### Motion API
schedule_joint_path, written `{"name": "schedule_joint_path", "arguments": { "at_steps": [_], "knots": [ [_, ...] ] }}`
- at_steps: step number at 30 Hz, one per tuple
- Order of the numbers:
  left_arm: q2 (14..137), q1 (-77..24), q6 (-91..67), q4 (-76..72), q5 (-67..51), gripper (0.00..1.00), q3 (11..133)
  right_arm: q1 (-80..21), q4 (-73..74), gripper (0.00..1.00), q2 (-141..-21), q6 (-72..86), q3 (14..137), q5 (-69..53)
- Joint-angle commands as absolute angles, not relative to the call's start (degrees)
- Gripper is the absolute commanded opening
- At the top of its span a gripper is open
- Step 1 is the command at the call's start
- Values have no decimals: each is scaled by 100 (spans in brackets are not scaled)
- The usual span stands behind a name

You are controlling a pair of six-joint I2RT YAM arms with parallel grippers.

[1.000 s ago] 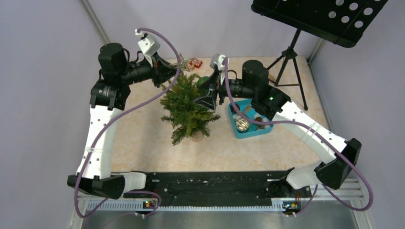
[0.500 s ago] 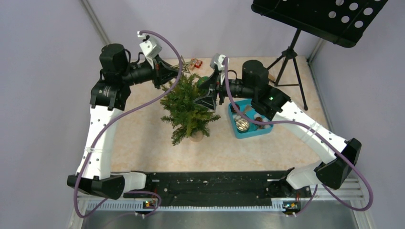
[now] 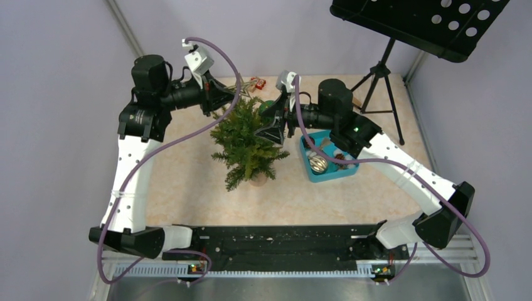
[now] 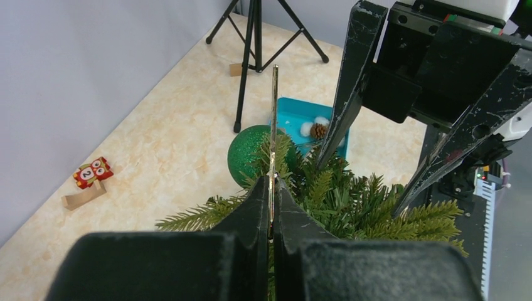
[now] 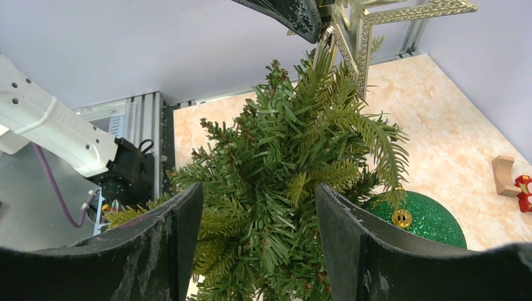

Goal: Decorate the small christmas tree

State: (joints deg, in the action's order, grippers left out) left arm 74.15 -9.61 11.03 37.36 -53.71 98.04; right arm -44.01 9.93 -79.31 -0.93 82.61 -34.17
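Left end effector (image 4: 271,188) pinches the gold star (image 5: 408,10) just far-left of the upright small christmas tree (image 3: 246,141); right end effector (image 5: 258,194) straddles it, open.

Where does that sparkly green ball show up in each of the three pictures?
Top external: green ball in the centre, at the tree's far side.
Left wrist: ball mid-frame, left of the gold star.
Right wrist: ball lower right.
Shared landmark: the small christmas tree.

The small christmas tree (image 3: 246,143) stands upright mid-table, dark green.
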Motion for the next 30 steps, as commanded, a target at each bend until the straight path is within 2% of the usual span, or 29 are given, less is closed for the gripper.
{"name": "schedule_joint_path", "arguments": {
  "at_steps": [1,10,18,30],
  "knots": [
    [7533,-984,816,3876,-5523,0,10138,-4394,917,65,-7823,-120,8373,-3496],
    [7649,-924,987,4029,-5300,0,10277,-4395,938,65,-7761,-130,8346,-3472],
    [7766,-817,436,3997,-5485,0,10505,-4395,932,65,-7808,-120,8385,-3514],
    [7267,-800,581,3851,-5817,0,10337,-4395,935,65,-7798,-130,8372,-3527]
  ]
}}
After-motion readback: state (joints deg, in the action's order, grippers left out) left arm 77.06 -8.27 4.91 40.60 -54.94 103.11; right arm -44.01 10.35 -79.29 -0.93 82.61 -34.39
